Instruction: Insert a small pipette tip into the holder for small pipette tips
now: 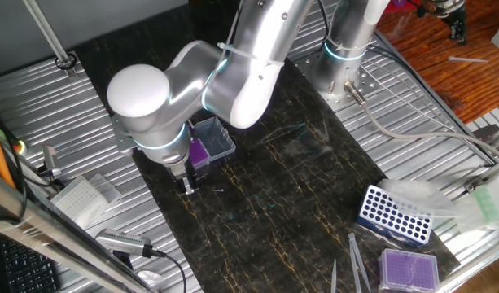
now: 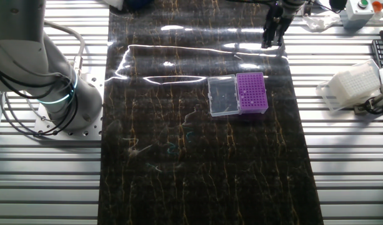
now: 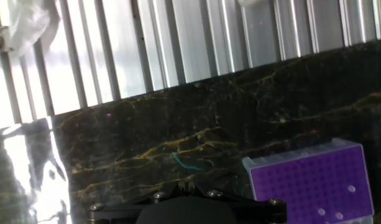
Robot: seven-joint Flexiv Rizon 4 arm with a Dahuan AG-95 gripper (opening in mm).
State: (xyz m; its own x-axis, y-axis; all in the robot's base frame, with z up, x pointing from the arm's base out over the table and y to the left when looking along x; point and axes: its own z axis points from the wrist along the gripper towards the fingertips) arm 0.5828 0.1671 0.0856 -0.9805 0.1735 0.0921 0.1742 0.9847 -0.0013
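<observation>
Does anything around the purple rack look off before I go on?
Nothing looks spilled or broken. The purple rack sits flat on the dark mat, its clear lid open flat beside it. The gripper is off beside the rack, not above it. The tip lies on the mat near the gripper.

Open mat around me, one rack close by

My gripper [image 1: 186,186] hangs over bare dark mat [image 2: 197,169] on the bench; the purple holder [image 2: 252,92] with its clear lid [image 2: 222,96] laid open stands just beside me. The blue-and-white rack [image 1: 393,215], the lilac rack [image 1: 409,268] and the tweezers [image 1: 356,259] crowd the mat's far corner, well apart.
</observation>
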